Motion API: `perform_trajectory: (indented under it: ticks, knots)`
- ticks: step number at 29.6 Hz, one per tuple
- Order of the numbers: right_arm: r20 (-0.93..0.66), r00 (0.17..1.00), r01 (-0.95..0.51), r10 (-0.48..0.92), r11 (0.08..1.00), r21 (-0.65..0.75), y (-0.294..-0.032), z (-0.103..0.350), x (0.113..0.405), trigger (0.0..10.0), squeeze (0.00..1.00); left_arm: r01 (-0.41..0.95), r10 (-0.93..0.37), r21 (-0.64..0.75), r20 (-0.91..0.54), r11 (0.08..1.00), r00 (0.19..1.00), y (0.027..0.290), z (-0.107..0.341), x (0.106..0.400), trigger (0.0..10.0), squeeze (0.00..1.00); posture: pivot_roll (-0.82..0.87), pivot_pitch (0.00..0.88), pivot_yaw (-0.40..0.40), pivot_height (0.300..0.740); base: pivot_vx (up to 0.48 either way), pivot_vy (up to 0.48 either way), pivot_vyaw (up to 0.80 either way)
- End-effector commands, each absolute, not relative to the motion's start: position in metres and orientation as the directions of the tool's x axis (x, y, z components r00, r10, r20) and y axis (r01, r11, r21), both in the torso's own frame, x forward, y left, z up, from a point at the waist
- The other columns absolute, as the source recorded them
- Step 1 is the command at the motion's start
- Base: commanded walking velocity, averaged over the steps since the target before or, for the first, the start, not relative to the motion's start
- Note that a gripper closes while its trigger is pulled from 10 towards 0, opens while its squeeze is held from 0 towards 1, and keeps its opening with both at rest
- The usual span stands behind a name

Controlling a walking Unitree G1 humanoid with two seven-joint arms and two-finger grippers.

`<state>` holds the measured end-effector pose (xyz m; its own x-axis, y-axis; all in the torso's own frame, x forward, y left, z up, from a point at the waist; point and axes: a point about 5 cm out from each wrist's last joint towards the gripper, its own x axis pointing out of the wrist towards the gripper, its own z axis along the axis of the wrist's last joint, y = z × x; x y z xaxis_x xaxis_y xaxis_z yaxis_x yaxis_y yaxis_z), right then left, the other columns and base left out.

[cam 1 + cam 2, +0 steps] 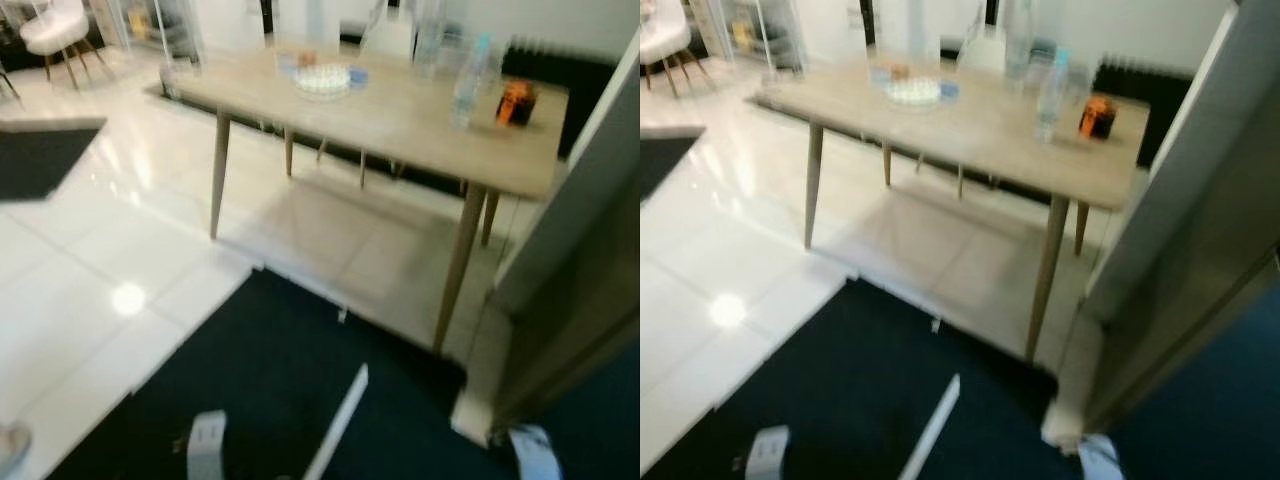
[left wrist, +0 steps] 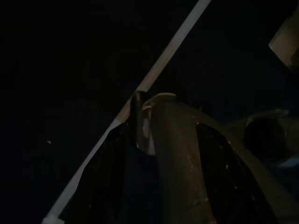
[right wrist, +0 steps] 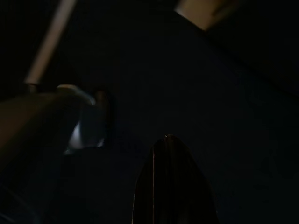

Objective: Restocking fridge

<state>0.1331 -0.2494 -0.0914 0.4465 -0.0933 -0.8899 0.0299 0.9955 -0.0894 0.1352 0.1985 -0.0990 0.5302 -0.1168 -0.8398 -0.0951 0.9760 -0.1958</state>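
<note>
While the head views blur, a wooden table (image 1: 400, 120) stands ahead on the pale tiled floor (image 1: 90, 260), beyond a dark rug (image 1: 270, 390). On it sit a clear water bottle (image 1: 468, 82), an orange container (image 1: 516, 102) just beside it, and a white plate (image 1: 322, 79) farther left. Both arms hang low in shade; whether the left end effector (image 2: 159, 154) or right end effector (image 3: 170, 182) is released or clenched, I cannot tell.

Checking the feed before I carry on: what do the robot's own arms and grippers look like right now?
The head views catch little: a pale silver-grey part of the left arm and of the right arm at the bottom edge, blurred. The dark wrist views show a glossy black finger of the left gripper and a rounded black fingertip of the right gripper.
</note>
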Motion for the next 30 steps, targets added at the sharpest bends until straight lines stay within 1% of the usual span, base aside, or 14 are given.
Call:
perform_trajectory:
  ticks: [1,8,12,19,30]
  knots:
    - [-0.888,0.446,0.026,-0.11,0.994,-0.11,-0.2554,-0.0897,0.1332,10.0,0.0,-0.086,-0.12,-0.193,-0.841,0.977,0.527,0.1987,-0.0988,0.1358,10.0,0.0,-0.02,0.011,-0.011,0.74,0.341,0.0,0.0]
    - [-0.891,0.44,0.029,-0.112,0.993,-0.11,-0.2549,-0.0902,0.1325,10.0,0.0,-0.079,-0.121,-0.19,-0.842,0.979,0.526,0.1994,-0.0985,0.1364,10.0,0.0,-0.02,0.009,-0.009,0.74,0.338,0.0,0.0]
    - [-0.897,0.429,0.029,-0.11,0.994,-0.107,-0.2544,-0.0909,0.1313,10.0,0.0,-0.075,-0.122,-0.189,-0.842,0.979,0.526,0.1993,-0.0983,0.1369,10.0,0.0,-0.02,0.004,-0.009,0.74,0.34,0.0,-0.76]
    - [-0.892,0.437,0.034,-0.113,0.993,-0.109,-0.2543,-0.0904,0.1327,10.0,0.0,-0.073,-0.123,-0.19,-0.84,0.979,0.528,0.1993,-0.098,0.1378,10.0,0.0,-0.02,0.007,-0.006,0.74,0.34,0.0,-0.77]
    - [-0.885,0.45,0.047,-0.116,0.993,-0.106,-0.2543,-0.0897,0.1343,10.0,0.0,-0.078,-0.125,-0.195,-0.842,0.978,0.525,0.1969,-0.099,0.1361,10.0,0.0,-0.02,0.011,-0.005,0.74,0.339,0.0,0.0]
